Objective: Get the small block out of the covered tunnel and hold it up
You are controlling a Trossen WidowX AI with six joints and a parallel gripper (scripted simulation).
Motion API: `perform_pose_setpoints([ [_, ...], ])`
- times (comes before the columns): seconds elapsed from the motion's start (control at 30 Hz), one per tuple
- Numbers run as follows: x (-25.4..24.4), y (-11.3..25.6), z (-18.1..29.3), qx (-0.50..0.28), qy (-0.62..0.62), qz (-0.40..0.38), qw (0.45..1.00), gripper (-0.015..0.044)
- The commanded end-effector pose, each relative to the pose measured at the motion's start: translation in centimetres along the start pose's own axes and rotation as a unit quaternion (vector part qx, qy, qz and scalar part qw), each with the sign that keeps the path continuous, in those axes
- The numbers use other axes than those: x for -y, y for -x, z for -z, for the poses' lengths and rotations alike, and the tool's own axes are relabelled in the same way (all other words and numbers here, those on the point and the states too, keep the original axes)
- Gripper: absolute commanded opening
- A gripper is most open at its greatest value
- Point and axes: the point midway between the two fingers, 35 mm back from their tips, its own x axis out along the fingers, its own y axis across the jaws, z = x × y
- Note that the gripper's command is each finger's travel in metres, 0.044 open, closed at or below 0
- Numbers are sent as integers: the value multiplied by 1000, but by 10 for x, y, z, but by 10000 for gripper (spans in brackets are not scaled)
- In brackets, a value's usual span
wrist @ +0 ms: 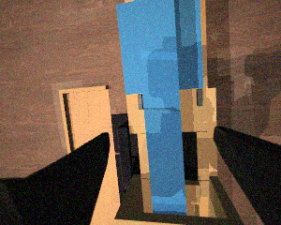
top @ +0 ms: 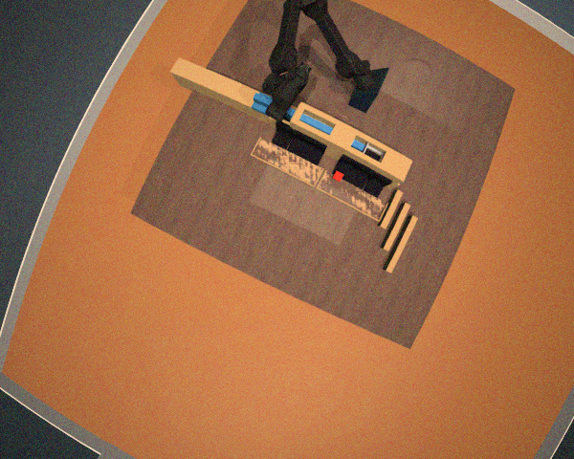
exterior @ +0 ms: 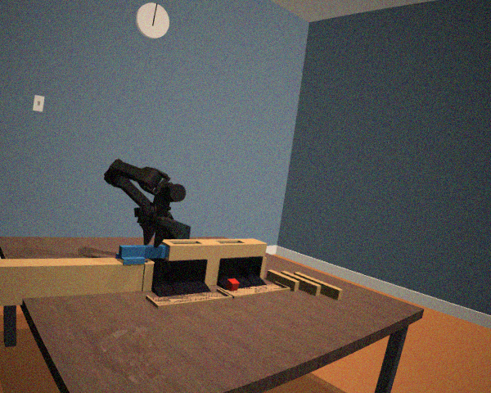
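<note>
We see the red block point(top: 338, 175) point(exterior: 233, 284) low down in front of the tunnel point(top: 343, 136) point(exterior: 213, 250) point(wrist: 136, 114), outside its cover, at the inner end of the far tray point(top: 347, 204) point(exterior: 260, 293), close to where the two trays meet. Behind the block we find one of the tunnel's two dark side openings; the other stands behind the near tray point(top: 283, 170) point(exterior: 195, 300) point(wrist: 63, 112), on the side toward the long wooden beam point(top: 218, 91) point(exterior: 68, 277). Through the two slots in the tunnel's top we make out parts of the blue slide point(top: 262, 99) point(exterior: 131, 250) point(wrist: 150, 47), and in the farther slot a grey piece point(top: 375, 150) beside the blue. The slide's handle end sticks out of the tunnel over the beam. Above this exposed stretch we note the tool point(top: 277, 117) point(exterior: 151, 244) point(wrist: 161, 135), pointing downward, its fingers wide apart with nothing gripped; in the wrist view one finger appears on either side of the blue strip, with a gap between each and the strip. Past the far end of the tunnel we count three wooden rods point(top: 400, 227) point(exterior: 300, 282), lying side by side and apart on the brown table point(top: 277, 247) point(exterior: 259, 338) point(wrist: 28, 56).
</note>
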Motion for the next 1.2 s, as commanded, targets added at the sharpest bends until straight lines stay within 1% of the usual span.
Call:
perform_pose_setpoints([
  [0.0, -2, 15, -5, -25, 14, -8, 1000, 440],
  [0.03, -2, 16, -5, -25, 15, -8, 1000, 440],
  [0.07, -2, 9, -3, -13, 11, -6, 1000, 440],
  [0.17, -12, 15, 4, -21, 46, -20, 999, 440],
  [0.3, -41, 32, 30, -42, 154, -54, 986, 440],
  [0.47, -71, 54, 74, -77, 299, -78, 948, 440],
  [0.73, -102, 75, 159, -118, 500, -68, 855, 440],
  [0.87, -107, 82, 210, -134, 596, -54, 790, 440],
  [1.03, -102, 87, 271, -146, 699, -31, 699, 440],
  [1.1, -101, 87, 279, -147, 712, -27, 686, 440],
  [1.17, -101, 87, 279, -147, 712, -27, 686, 440],
])
